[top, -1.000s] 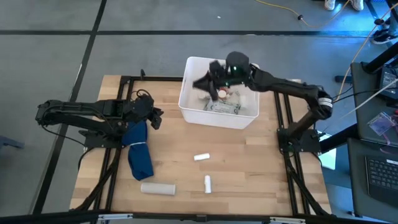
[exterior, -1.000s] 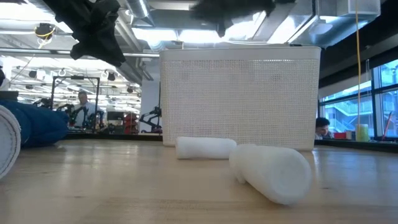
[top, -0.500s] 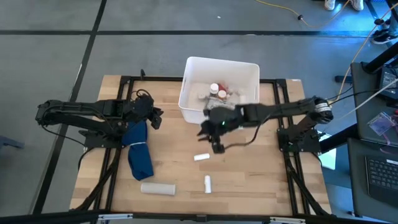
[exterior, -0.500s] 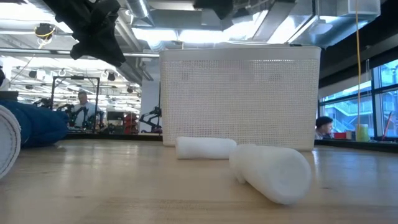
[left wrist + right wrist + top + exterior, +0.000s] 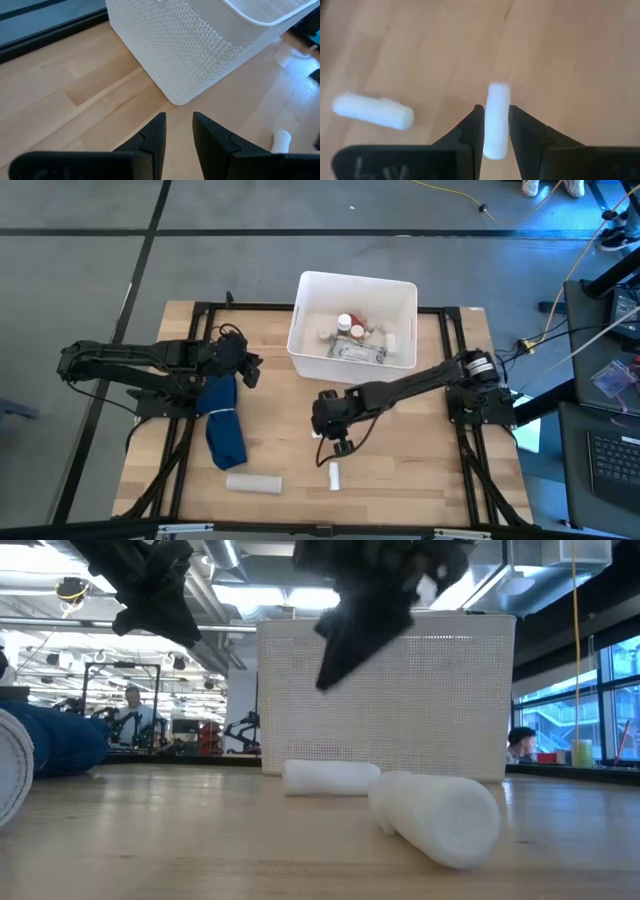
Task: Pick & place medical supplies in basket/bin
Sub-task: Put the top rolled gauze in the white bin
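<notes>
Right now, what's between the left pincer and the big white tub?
Nothing but bare wooden table lies between the left pincer and the white tub. The left wrist view shows it best.

The right arm reaches out from its base at the table's right edge, stretched low across the middle of the table toward the left. Its wrist is turned downward, and the right gripper points at the tabletop near the front. In the right wrist view its two dark fingers stand slightly apart, a narrow gap between them. In the low view this arm shows as a dark, tilted mass hanging from above.

The left arm lies folded along the table's left side, waiting. The left gripper points toward the table's middle, its fingers slightly parted and holding nothing.
</notes>
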Tool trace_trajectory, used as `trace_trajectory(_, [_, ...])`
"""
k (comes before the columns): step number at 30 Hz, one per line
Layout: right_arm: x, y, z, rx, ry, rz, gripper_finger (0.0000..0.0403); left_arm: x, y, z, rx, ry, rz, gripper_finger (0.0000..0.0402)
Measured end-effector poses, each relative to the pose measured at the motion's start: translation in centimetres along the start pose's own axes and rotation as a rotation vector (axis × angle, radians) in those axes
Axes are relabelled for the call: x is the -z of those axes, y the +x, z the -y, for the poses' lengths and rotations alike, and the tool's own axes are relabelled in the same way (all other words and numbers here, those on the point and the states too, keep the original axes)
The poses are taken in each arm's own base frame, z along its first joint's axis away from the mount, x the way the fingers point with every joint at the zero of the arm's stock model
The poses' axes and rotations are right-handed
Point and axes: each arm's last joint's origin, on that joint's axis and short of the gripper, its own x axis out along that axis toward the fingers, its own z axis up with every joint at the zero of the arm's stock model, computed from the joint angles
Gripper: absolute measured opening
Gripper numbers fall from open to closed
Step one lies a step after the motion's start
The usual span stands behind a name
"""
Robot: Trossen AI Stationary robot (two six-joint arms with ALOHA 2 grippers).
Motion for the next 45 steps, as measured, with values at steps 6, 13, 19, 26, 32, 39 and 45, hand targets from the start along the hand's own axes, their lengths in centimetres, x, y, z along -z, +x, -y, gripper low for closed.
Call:
trace_trajectory(6, [1.1,3.2,0.2,-0.002,0.072,-0.086,0.0103,0.1,0.3,0.1,-0.008,0.005,-0.010,0.0090])
trace_trajectory(13, [1.8,5.1,0.3,0.003,0.077,-0.140,0.0168,1.4,1.8,0.0,-0.024,0.001,-0.050,0.0090])
trace_trajectory(19, [1.9,5.3,0.4,0.039,0.067,-0.148,0.0221,3.0,3.2,-0.5,-0.049,-0.031,-0.119,0.0090])
trace_trajectory(26, [1.9,5.3,0.4,0.038,0.042,-0.142,0.0257,3.6,4.0,-0.5,-0.048,-0.064,-0.120,0.0090])
trace_trajectory(32, [1.9,5.6,0.4,0.039,0.053,-0.141,0.0254,3.1,4.2,0.0,-0.006,-0.036,-0.077,0.0090])
trace_trajectory(39, [2.4,6.5,0.4,0.039,0.071,-0.174,0.0215,2.4,4.0,1.9,0.243,0.106,-0.024,0.0087])
trace_trajectory(45, [2.5,6.6,0.4,0.042,0.075,-0.180,0.0160,2.2,1.5,5.8,0.657,0.311,0.079,0.0066])
